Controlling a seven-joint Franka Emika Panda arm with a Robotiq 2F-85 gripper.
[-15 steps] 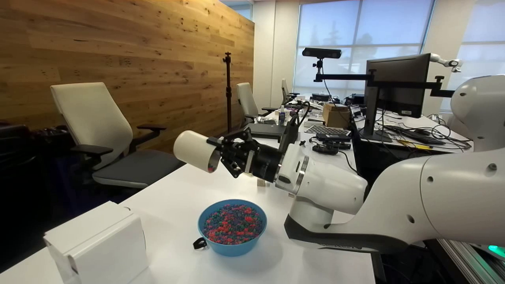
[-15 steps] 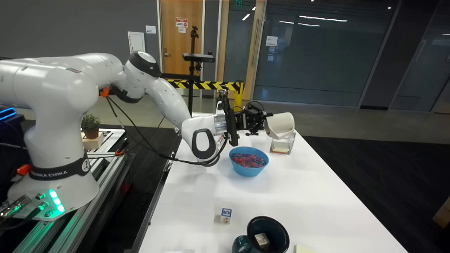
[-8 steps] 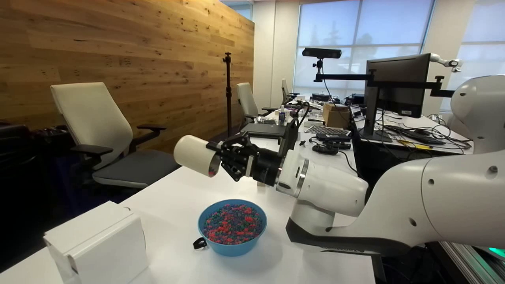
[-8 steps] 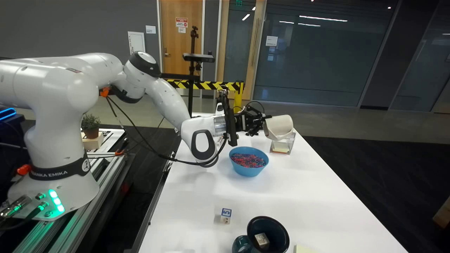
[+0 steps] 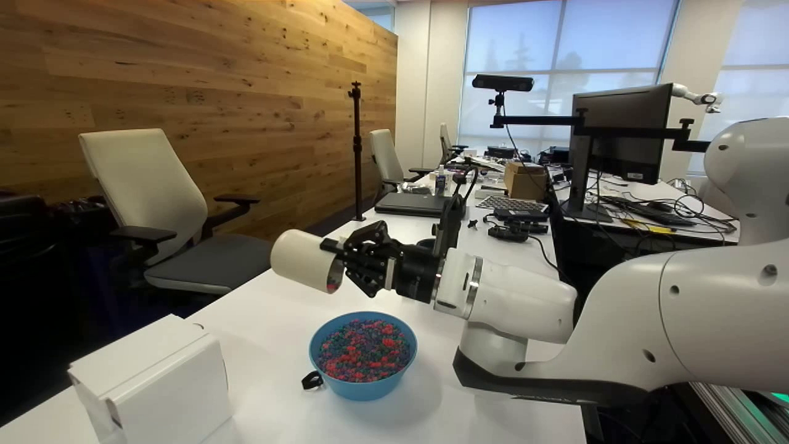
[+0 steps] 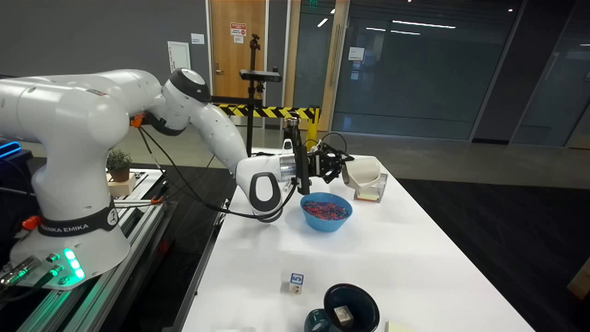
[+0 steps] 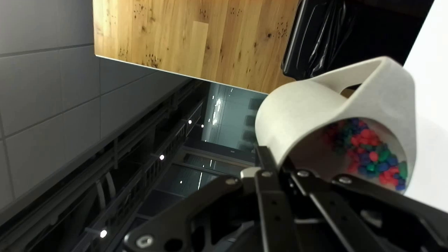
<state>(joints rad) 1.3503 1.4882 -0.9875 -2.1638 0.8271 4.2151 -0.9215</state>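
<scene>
While the end effector point(image 7: 276, 160) pinches the lip of a raised cream mug point(image 5: 303, 260), coloured pellets point(image 7: 372, 154) lie inside its down-tipped mouth. Lower, on the desk point(image 5: 271, 327), a blue bowl point(image 5: 362, 391) holds similar pellets point(image 5: 363, 350). The step looks like holding the loaded mug tilted; any next move calls for slow, steady handling.

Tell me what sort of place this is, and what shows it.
Most likely an office that doubles as a robotics lab: there is an office chair, a computer monitor and a robot arm extending over a white table.
</scene>
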